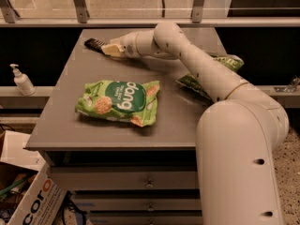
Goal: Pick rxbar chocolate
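The rxbar chocolate [93, 44] is a slim black bar lying at the far left of the grey table [70, 121]. My gripper [108, 49] reaches across the table to the bar's right end, its pale fingers at or over that end. The part of the bar under the fingers is hidden. I cannot tell whether the fingers touch the bar.
A large green "dang" snack bag [119, 102] lies in the middle of the table. A darker green chip bag [206, 78] lies at the right, partly behind my arm. A soap dispenser [21, 81] stands on a ledge to the left. A cardboard box [28, 200] sits on the floor.
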Controlling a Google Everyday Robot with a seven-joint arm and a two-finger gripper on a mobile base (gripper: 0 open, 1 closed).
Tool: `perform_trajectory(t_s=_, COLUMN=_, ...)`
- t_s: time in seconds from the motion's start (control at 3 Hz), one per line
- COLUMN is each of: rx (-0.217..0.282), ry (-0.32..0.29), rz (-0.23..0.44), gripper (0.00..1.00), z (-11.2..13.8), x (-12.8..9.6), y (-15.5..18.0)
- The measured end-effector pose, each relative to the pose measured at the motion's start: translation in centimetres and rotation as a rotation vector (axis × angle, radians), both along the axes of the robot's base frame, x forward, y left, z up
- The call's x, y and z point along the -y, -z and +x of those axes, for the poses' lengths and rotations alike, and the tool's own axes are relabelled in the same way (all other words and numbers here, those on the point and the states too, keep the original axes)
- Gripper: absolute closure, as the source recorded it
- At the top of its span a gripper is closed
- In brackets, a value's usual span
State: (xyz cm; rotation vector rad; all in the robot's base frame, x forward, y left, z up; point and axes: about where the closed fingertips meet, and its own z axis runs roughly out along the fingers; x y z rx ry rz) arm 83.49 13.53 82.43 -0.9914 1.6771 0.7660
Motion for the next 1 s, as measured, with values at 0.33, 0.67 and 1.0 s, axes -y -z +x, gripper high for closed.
perform_trajectory(t_s=0.33, rx=-0.011, ry=0.009, rz=-0.001, gripper=0.86, z=-0.4, x=0.3, y=0.4)
perform_trajectory(t_s=0.67, rx=0.000, ry=0.022, rz=0.014, gripper=1.00, z=-0.7, x=0.8, y=-0.4)
perform_trajectory(t_s=1.0, rx=0.062, ry=0.025, rz=0.049, gripper=1.00, z=-1.1, x=1.6, y=-3.9)
